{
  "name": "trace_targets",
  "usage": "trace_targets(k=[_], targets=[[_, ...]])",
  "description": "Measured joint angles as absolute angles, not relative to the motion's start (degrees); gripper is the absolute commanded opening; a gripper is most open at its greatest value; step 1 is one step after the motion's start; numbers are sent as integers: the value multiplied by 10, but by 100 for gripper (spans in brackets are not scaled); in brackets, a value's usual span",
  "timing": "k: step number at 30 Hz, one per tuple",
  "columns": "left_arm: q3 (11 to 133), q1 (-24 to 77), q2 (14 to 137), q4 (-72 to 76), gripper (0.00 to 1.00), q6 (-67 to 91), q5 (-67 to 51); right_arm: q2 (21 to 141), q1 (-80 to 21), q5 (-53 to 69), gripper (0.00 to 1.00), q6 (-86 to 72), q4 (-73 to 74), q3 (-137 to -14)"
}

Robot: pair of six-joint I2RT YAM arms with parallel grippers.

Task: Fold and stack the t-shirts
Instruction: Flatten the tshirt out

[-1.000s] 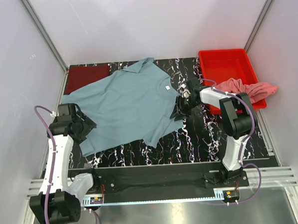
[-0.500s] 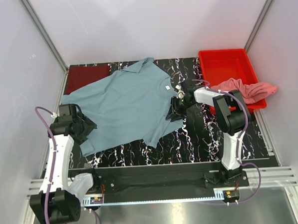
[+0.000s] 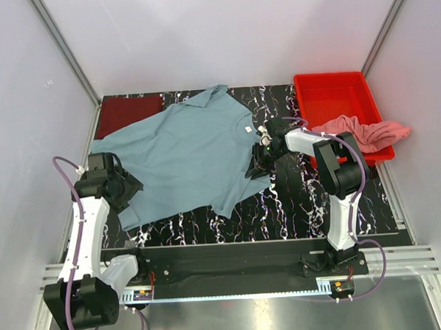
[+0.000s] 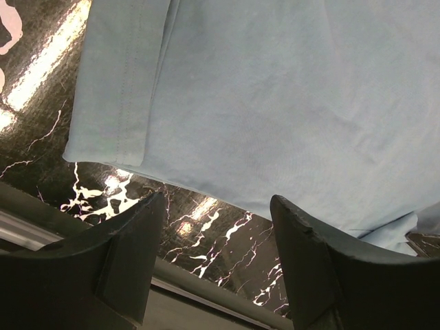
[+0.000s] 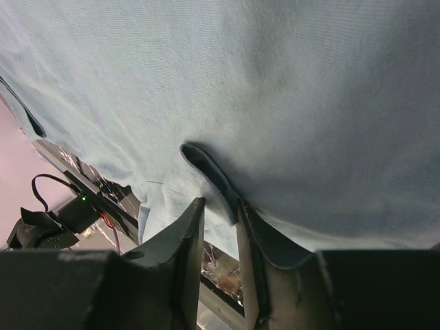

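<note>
Progress: early-mid. The maroon tee (image 3: 129, 112) is already a neat folded rectangle at the far-left corner of the desk (image 3: 296, 205), so 1 of 3 looks done. The grey-blue tee (image 3: 183, 156) lies spread flat, mid-left of the desk, collar toward the right and hem left; no fold made in it yet. The pink tee (image 3: 374, 131) is bunched and draped over the near-right rim of the red tray (image 3: 298, 102), untouched. Left to do, by my read: fold the grey-blue, stack it on the maroon, then pull the pink out and do the same. The left claw (image 4: 218, 206) is open, w/ nothing between the fingers, and hovers over the near-left hem corner of the grey-blue tee; contact w/ the cloth is not clear. The right claw (image 5: 220, 206) is at the tee's near sleeve, its jaws drawn narrow w/ a raised ridge of sleeve cloth running into the gap, so it looks pinched on the cloth. Vs 1 s ago: the right arm's elbow has swung left and the claw has crept a bit left, further onto the sleeve edge. The left arm is approx same spot. All 3 tees and the tray are unchanged, and no part of the grey-blue is lifted yet in the top view.
</note>
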State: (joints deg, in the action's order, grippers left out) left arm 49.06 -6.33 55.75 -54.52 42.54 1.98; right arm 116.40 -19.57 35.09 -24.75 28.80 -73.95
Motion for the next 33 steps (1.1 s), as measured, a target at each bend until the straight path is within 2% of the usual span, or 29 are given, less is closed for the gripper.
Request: trace_targets(k=[4,6,9,13,19,21,22,24,27,30,31,33], targets=[[491,-63,569,-545,70,425,20,1164,-196,350,15,-246,291,-743],[491,-63,574,-547,72,425,25,1164,-196,350,13,-244,295,-746],[492,-63,583,-561,76,426,43,1164,-196,344,16,-242,298,-750],[503,-63,599,-583,77,425,70,1164,-196,340,26,-241,299,-755],[509,-63,608,-597,77,426,92,1167,-196,340,26,-239,300,-762],[509,-63,608,-603,77,427,97,1169,-196,340,19,-237,300,-766],[509,-63,608,-606,77,428,99,1169,-196,340,6,-237,300,-766],[509,-63,609,-608,77,432,101,1169,-196,341,1,-236,302,-766],[509,-63,611,-612,77,437,105,1169,-196,341,0,-236,305,-766],[508,-63,620,-615,74,438,110,1169,-196,337,0,-234,314,-766],[508,-63,625,-617,64,437,111,1168,-196,335,0,-233,319,-766],[509,-61,642,-622,62,432,117,1164,-196,326,0,-231,332,-766]])
